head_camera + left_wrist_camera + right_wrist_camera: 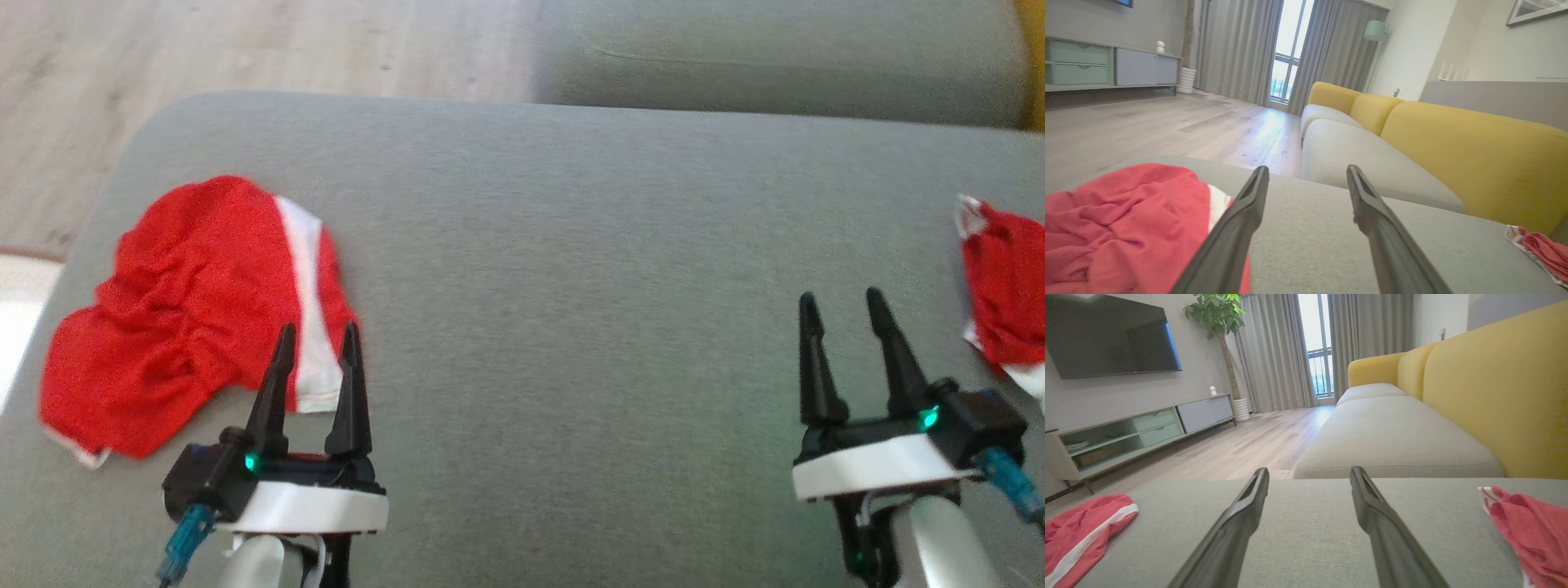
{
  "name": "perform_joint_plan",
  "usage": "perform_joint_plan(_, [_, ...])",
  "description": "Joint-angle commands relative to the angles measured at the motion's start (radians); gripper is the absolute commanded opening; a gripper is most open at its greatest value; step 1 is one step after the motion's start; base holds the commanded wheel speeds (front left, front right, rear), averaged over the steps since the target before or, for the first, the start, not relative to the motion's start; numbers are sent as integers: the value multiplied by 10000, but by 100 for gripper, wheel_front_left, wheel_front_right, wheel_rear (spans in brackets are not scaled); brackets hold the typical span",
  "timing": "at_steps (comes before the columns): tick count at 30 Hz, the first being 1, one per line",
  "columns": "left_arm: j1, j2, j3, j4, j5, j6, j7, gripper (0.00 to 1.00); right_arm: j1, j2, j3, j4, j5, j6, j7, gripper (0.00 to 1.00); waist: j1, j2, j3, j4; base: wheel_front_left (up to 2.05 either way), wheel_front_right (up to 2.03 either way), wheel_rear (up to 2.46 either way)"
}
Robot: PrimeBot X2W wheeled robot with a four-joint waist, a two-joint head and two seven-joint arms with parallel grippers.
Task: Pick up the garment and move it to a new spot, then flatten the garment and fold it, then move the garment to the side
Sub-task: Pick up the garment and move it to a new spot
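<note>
A crumpled red garment (188,310) with a white stripe lies on the left part of the grey cushion (571,286). It also appears as the red garment (1118,220) in the left wrist view and the red garment (1081,531) in the right wrist view. My left gripper (319,327) stands open just over its near right edge, fingers empty; the left gripper (1307,167) has the cloth beside its left finger. My right gripper (841,294) is open and empty over bare cushion, as the right gripper (1309,468) shows.
A second red and white cloth (1008,286) lies at the cushion's right edge, to the right of my right gripper. Beyond the cushion are another grey seat (775,57), yellow backrests (1502,396) and wooden floor (245,49). A low TV cabinet (1139,428) stands across the room.
</note>
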Motion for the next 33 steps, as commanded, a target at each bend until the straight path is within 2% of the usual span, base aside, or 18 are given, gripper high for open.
perform_joint_plan(1, [-218, 54, 413, -259, 145, 30, -51, 100, -32, -32, 398, -279, 71, -7, -104, 100, 0, -1, -175, 755, 0, 0, 0])
perform_joint_plan(9, [62, 54, 644, -233, 333, 28, -51, 100, 161, -32, 1110, 38, 321, -7, -104, 100, 0, -1, -534, 2262, 0, 0, 0])
perform_joint_plan(15, [283, 54, 831, -219, 468, -5, -51, 100, 235, -32, 1463, 183, 541, -7, -105, 100, 0, -1, -727, 2973, 0, 0, 0])
perform_joint_plan(23, [423, 54, 1156, -390, 510, 33, -51, 100, -26, -32, 1979, 348, 589, -7, -105, 100, 0, -1, -597, 3107, 0, 0, 0])
perform_joint_plan(33, [207, 60, 1460, -439, 750, 4, -51, 100, -76, -32, 1703, 234, 388, -7, -105, 100, 0, -1, -316, 3132, 0, 0, 0])
